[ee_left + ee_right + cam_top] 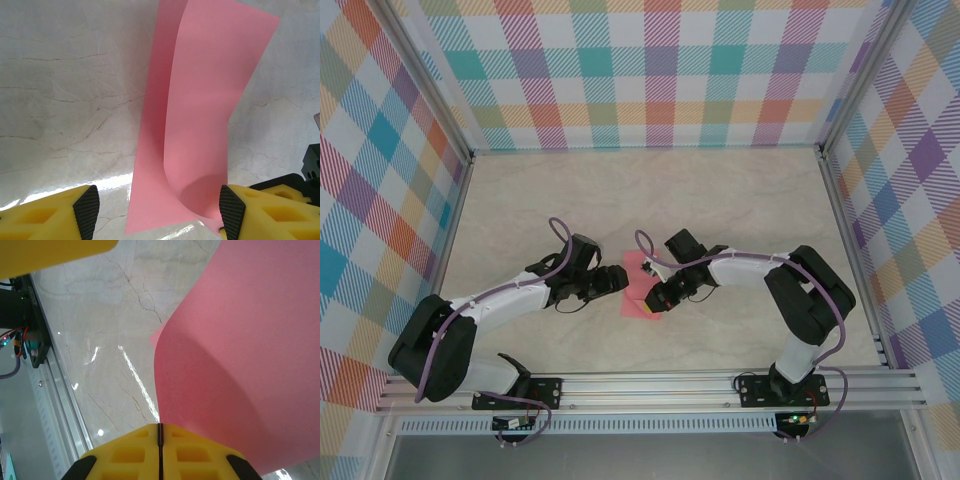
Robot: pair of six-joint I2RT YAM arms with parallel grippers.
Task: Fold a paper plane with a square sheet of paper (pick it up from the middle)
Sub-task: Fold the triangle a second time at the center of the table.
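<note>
Yellow fingers [86, 210] of the left gripper [159, 215] were nearest to the lens in the left wrist view. They stood well apart and held nothing, one pad on each side of the near edge of the square sheet of paper [200, 125]. The right-hand pad was touching, or almost touching, the bottom of the curl.

The sheet lay at the middle of the table [60, 100], between the two grippers. It was not flat: one part rested on the surface and the other part rose up in a soft, round bend. No sharp crease was visible.

To the right, the right gripper [160, 450] had its fingers pressed together. The edge of the pink sheet ran straight into the seam between them, so I judged it was clamped on the paper and holding the raised part.

Several things could go wrong. The pinch sat on a thin edge, so the paper could slip out and fall open. If the left fingers closed on the curl or pushed it, a crooked crease could form, and the plane would be uneven. The table looked glossy, so the resting part could slide. If both arms pulled apart, the thin paper could tear.
</note>
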